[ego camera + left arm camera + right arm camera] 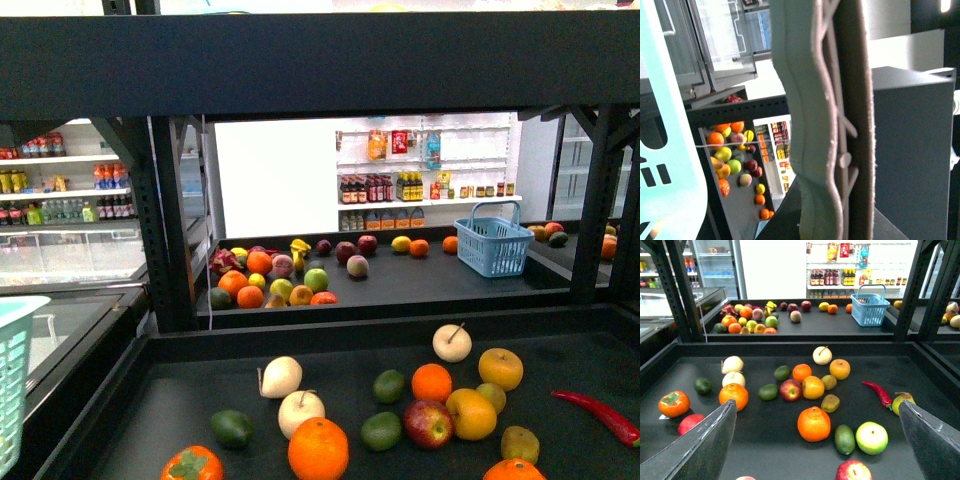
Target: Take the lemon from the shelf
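1. Shop walls lined with bottles stand behind the black shelf (180,390); a blue basket (493,240) sits on its far tier.
2. The lemon (470,413) lies on the near tray, touching a red apple (428,423), with an orange (431,381) just behind.
3. The right end effector (817,404) is spread wide above the fruit; whether the left end effector (830,125) is spread, I cannot tell.

Front view faces level into the shelf (330,345); right wrist view looks down over the same fruit tray, nearer — left wrist view sits tilted, mostly blocked.
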Controlling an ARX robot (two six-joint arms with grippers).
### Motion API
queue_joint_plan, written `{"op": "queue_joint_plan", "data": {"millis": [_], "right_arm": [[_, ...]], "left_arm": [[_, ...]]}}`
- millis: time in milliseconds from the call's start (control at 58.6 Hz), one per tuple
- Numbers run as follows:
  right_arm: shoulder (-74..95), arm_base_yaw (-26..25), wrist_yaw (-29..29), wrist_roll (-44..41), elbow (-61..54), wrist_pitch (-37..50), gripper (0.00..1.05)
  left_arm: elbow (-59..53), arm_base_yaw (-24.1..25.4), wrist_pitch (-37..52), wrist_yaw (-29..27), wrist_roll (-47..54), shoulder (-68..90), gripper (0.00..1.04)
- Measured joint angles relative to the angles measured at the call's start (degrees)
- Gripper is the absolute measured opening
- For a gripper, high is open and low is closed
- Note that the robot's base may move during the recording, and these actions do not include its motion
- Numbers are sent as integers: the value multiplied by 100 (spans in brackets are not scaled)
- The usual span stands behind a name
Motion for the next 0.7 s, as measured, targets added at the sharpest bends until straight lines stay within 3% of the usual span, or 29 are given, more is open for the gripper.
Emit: {"op": "queue_joint_plan", "data": {"millis": [290, 478, 699], "right_arm": [[0, 0, 0, 0, 0, 0, 97], [0, 0, 0, -2, 0, 0, 97], [0, 0, 0, 0, 0, 0, 97]], "left_arm": [[4, 669, 1097, 466, -291, 627, 8], [138, 734, 1849, 927, -490, 1143, 8], [151, 732, 1978, 992, -691, 1366, 8]]}}
